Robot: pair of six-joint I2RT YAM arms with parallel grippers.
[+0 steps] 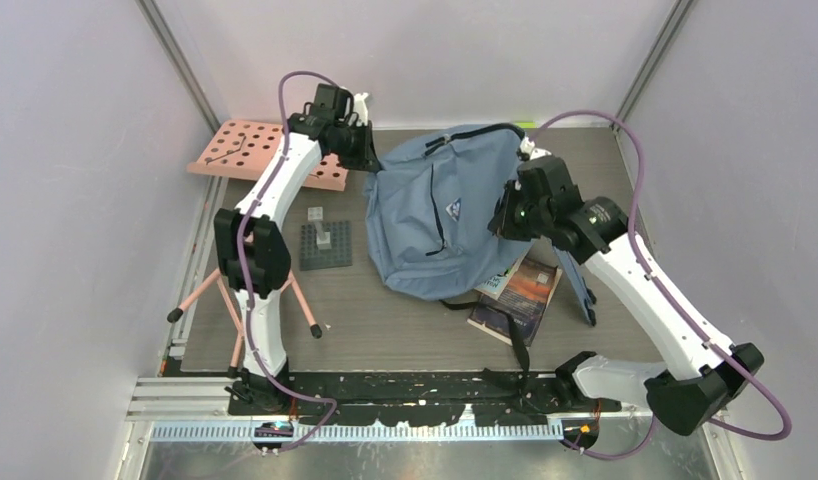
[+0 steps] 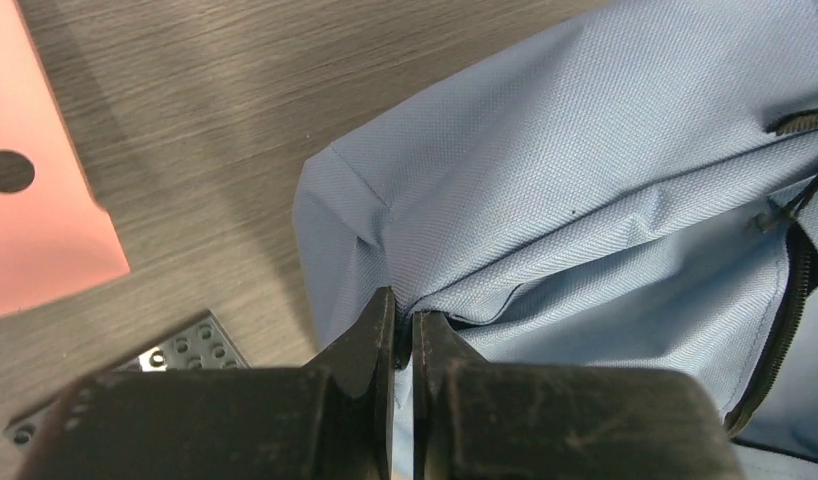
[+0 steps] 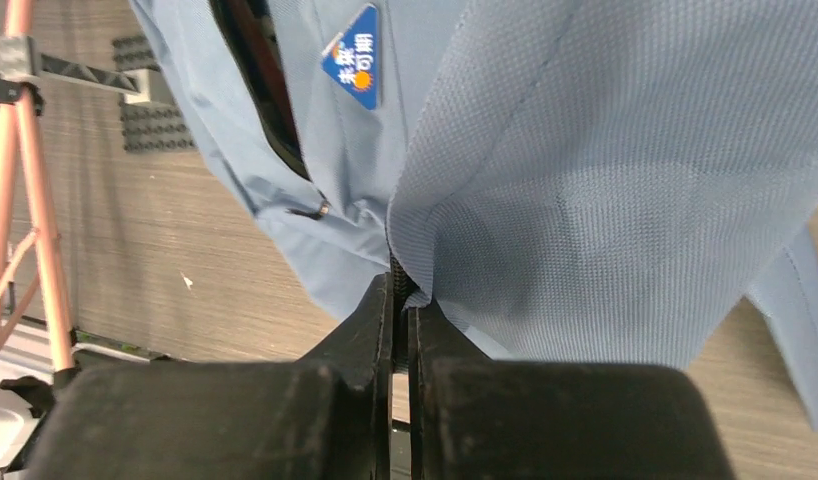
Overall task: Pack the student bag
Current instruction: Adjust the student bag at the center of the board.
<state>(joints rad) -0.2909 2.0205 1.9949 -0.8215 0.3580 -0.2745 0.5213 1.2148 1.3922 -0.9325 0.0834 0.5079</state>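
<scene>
The student bag (image 1: 425,225) lies front side up in the middle of the counter (image 1: 405,340), nearer the far edge than the near one. Its long axis runs from far to near, leaning slightly. The black carry loop end points at the far edge, and loose black straps trail off toward the near and right edges. A front-pocket zipper (image 2: 785,320) runs along that axis, with a small blue logo patch (image 3: 353,58) beside it.

The left gripper (image 2: 403,320) is at the bag's far-left corner, its jaws almost together and pinching a fold of the blue fabric (image 2: 585,180). The right gripper (image 3: 400,295) is at the bag's right side, likewise clamped on a ridge of cloth (image 3: 605,180) that rises between its fingers.

A book (image 1: 520,293) pokes out from under the bag's near-right part. A dark studded baseplate (image 1: 325,250) lies just left of the bag. A pink pegboard (image 1: 250,150) sits in the far-left corner and a pink tripod (image 1: 303,303) toward the near-left.
</scene>
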